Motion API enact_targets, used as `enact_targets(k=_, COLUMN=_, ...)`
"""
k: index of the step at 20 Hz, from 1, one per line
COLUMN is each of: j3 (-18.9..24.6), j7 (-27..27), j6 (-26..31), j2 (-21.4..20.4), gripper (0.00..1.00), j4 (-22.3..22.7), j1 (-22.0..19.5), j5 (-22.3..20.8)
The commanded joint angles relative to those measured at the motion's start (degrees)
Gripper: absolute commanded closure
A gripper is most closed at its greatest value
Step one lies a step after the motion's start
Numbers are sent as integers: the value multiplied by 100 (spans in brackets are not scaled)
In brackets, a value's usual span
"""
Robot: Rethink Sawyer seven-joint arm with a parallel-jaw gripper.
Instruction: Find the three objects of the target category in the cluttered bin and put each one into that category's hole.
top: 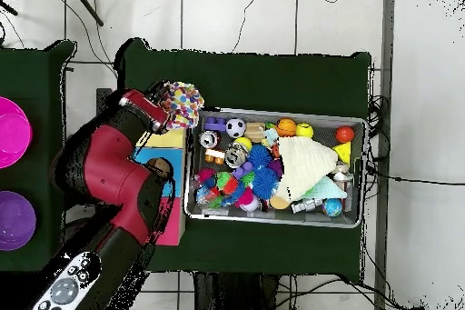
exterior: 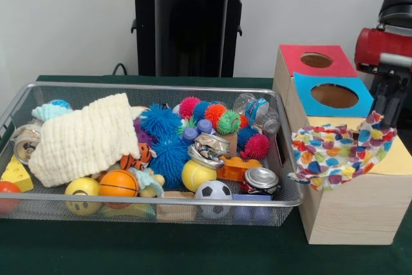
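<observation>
A polka-dot cloth (exterior: 335, 152) hangs from my gripper (exterior: 384, 109) and drapes over the yellow top (exterior: 398, 159) of the wooden box (exterior: 347, 214), covering whatever hole is there. The fingers look shut on the cloth's upper corner. From overhead, the gripper (top: 164, 106) holds the same cloth (top: 185, 101) just left of the wire bin (top: 272, 114). A cream waffle cloth (exterior: 84, 136) lies in the bin's left half, seen overhead as the cream cloth (top: 304, 165), and a pale blue cloth (top: 324, 188) lies beside it.
The wire bin (exterior: 161, 86) holds balls, spiky toys, crushed cans, a bottle and a cheese wedge. The box's red hole (exterior: 317, 60) and blue hole (exterior: 335, 95) stand uncovered. Two pink and purple bowls (top: 11, 132) sit on a separate table.
</observation>
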Motion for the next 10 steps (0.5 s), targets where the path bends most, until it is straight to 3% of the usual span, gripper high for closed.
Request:
enact_targets(k=1, j3=1513, j7=898, j6=-155, j2=-483, gripper=100, j4=861, j1=-481, j5=-628)
enact_targets(k=10, j3=1846, j7=1082, j6=-356, j2=-571, gripper=100, j4=1018, j1=-688, j5=-954)
